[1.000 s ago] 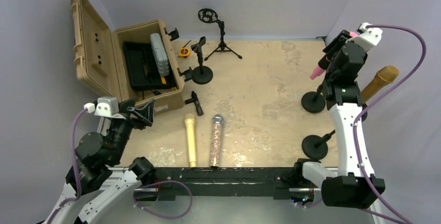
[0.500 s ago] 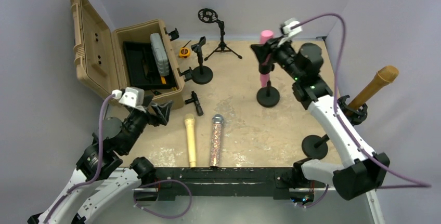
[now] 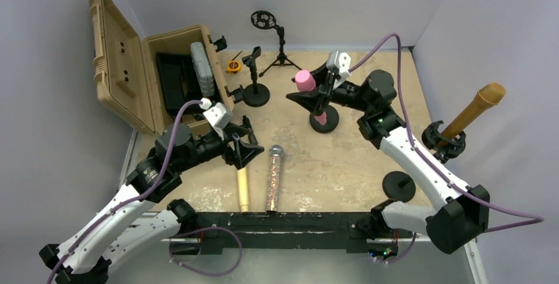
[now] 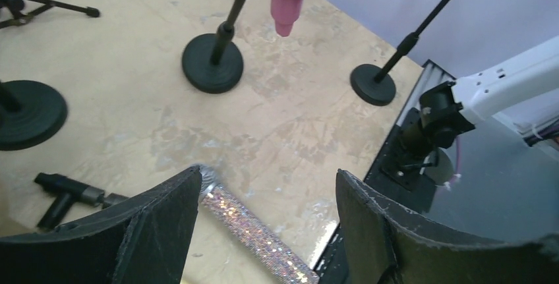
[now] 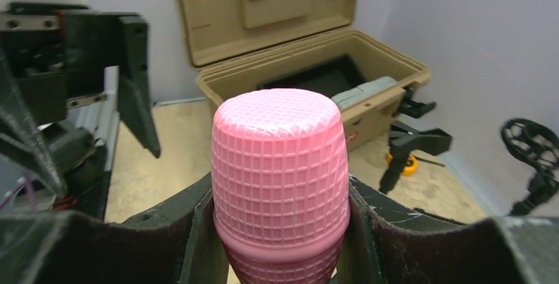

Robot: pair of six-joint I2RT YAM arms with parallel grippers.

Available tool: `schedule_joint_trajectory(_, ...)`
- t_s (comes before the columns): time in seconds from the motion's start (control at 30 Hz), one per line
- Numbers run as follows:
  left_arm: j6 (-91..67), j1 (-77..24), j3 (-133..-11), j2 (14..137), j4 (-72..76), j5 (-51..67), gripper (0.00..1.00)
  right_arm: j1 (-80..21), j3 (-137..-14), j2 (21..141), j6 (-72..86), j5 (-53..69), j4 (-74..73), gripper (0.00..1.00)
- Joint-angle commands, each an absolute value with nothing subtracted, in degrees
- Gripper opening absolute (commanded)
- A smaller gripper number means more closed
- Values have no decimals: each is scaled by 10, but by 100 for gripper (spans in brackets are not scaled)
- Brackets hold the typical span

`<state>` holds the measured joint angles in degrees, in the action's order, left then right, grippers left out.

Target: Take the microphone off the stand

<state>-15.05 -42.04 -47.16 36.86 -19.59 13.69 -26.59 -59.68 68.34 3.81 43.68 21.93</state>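
The pink microphone (image 3: 304, 79) is in the clip of a black round-base stand (image 3: 328, 123) at the middle back of the table. My right gripper (image 3: 310, 90) is shut on the microphone just below its head; in the right wrist view the mesh head (image 5: 279, 152) fills the space between both fingers (image 5: 165, 231). My left gripper (image 3: 247, 146) is open and empty, well above the table to the left. In the left wrist view the pink handle end (image 4: 286, 8) hangs beside the stand's pole (image 4: 227, 26) above its base (image 4: 212, 72).
A glitter microphone (image 3: 273, 176) and a cream microphone (image 3: 242, 184) lie at the near middle. The open tan case (image 3: 132, 80) stands at left. Other stands: one (image 3: 256, 93) near the case, a tripod (image 3: 281, 50), and one holding a tan microphone (image 3: 477, 108).
My right arm swung from the far right to the table's middle, carrying the pink microphone and its stand. My left arm reached forward and right, still open.
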Motion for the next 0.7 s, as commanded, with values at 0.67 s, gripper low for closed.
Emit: schedule_joint_trajectory(0.67,-170,-389,-609,536,-81,189,87,-279,-544,654,78,581,421,4)
